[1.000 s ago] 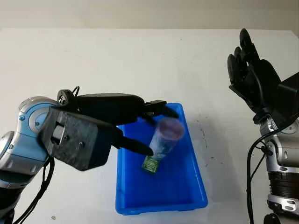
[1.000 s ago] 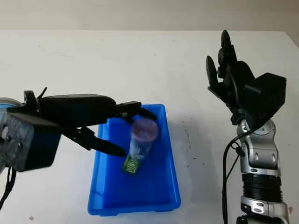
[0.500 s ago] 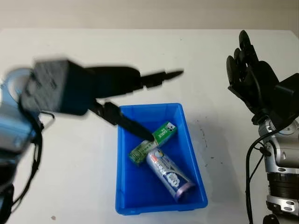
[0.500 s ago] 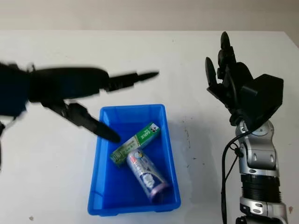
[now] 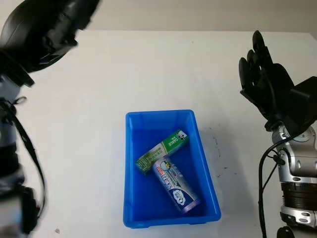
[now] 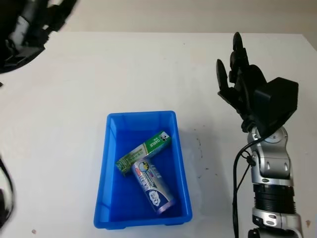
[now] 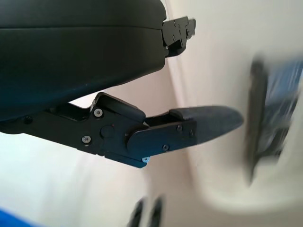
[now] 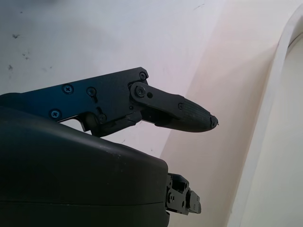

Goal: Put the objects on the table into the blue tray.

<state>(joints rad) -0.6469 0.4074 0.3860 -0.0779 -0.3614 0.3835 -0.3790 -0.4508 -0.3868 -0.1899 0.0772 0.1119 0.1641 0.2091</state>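
Observation:
The blue tray (image 5: 132, 198) stands on the white table in front of me. Inside it lie a green and white box (image 5: 162, 151), diagonal, and a purple cylindrical can (image 5: 176, 186) on its side just below the box, touching it. My left hand (image 5: 42, 34) is raised high at the upper left, well away from the tray, open and holding nothing; its fingers (image 7: 189, 127) show in the left wrist view. My right hand (image 5: 262, 79) is held up at the right side, open, with nothing in it.
The white table (image 5: 148, 69) stretches around the tray. A few dark specks mark the surface right of the tray (image 5: 214, 144). The right arm's cables (image 5: 267, 163) hang at the right edge.
The left hand has let go of the purple can, which now lies in the tray under the green box. The left arm has swung up and away to the upper left. The right hand stays put.

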